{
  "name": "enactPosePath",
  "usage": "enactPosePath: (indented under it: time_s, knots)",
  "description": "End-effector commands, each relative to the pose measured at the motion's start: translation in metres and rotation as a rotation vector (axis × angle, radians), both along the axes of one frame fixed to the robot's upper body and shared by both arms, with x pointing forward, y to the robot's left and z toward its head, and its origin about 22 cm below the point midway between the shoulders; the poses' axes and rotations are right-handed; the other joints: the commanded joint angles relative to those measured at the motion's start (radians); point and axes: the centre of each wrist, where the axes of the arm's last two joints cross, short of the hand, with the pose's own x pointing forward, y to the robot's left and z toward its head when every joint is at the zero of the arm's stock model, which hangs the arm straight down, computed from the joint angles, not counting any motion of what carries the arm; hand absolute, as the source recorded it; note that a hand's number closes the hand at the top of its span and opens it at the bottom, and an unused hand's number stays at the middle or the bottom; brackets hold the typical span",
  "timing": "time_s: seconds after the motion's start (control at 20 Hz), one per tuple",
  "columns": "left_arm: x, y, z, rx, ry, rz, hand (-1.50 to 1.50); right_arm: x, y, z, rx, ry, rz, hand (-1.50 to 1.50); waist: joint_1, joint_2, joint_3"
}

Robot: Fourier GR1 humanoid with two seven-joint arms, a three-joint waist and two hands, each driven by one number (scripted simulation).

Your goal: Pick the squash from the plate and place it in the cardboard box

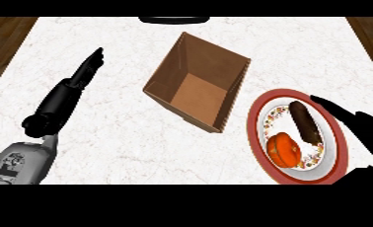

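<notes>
The squash (282,149) lay on the lower part of the plate (254,122), close beside a long dark brown thing (304,121), and the box (171,70) stood open on the table (109,137) just left of the plate, turned askew. My right hand (348,114) was at the plate's right rim with its fingers straight, apart from the squash and holding nothing. My left hand (86,70) rested at the table's left side, well apart from the box, fingers straight and pressed together.
</notes>
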Motion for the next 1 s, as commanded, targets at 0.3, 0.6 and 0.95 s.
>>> enactPosePath:
  time_s: [0.3,0.6,0.95]
  knots:
    - [-0.002,-0.007,0.011,0.001,-0.002,0.010,0.00,0.021,0.020,-0.026,-0.080,0.044,-0.011,-1.50,-0.001,-0.001,0.000]
    - [-0.002,-0.008,-0.007,-0.003,0.005,-0.006,0.00,0.025,0.046,-0.061,-0.124,0.071,-0.019,-1.50,0.001,0.001,0.000]
    - [0.003,-0.006,-0.005,-0.009,0.010,0.013,0.00,0.032,0.024,-0.078,-0.066,0.060,-0.010,-1.50,-0.004,0.000,0.000]
